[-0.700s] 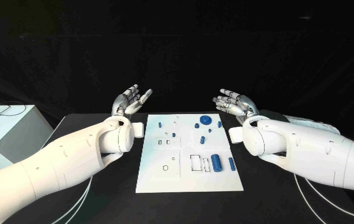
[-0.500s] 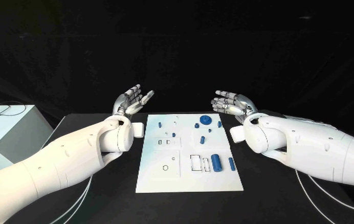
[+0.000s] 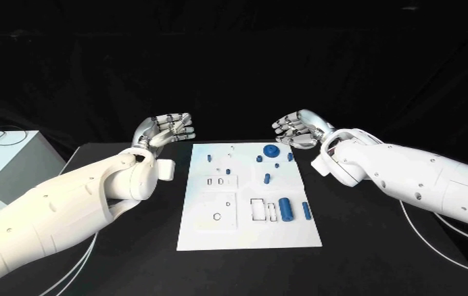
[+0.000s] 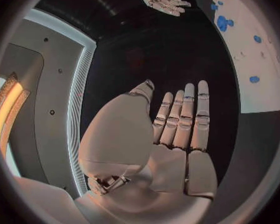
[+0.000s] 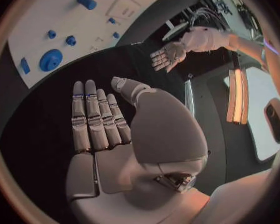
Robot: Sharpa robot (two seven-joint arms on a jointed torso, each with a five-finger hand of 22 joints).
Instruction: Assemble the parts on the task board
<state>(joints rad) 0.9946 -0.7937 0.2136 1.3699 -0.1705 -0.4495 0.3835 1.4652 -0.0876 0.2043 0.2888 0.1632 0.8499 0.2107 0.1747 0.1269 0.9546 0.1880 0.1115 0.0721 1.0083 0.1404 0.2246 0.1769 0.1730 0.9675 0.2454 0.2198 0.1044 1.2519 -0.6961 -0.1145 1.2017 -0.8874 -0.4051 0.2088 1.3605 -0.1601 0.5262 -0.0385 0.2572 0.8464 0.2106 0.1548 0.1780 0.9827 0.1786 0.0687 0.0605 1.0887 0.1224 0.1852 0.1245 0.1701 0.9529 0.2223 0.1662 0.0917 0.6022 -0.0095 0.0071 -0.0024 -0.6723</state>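
Observation:
The white task board (image 3: 200, 232) lies flat in the middle of the black table. On its right half lie several blue parts: a round disc (image 3: 270, 151) at the far end, a thick cylinder (image 3: 285, 208) and a slim bar (image 3: 305, 209) nearer me, and small pegs between them. My left hand (image 3: 166, 128) hovers beyond the board's far left corner, holding nothing. My right hand (image 3: 297, 128) hovers beyond the far right corner, also holding nothing. In the wrist views my left hand (image 4: 177, 134) and right hand (image 5: 99, 129) show flat palms with straight fingers. The disc (image 5: 51, 59) lies on the board (image 5: 65, 15).
A pale box (image 3: 15, 154) stands at the table's left edge. Bare black table (image 3: 370, 249) lies on both sides of the board. White cables run along the table under each arm.
Both hands have turned at the wrist, so their fingers now point toward each other instead of upward. The left hand has shifted slightly left, the right slightly left and down. The parts lie as before.

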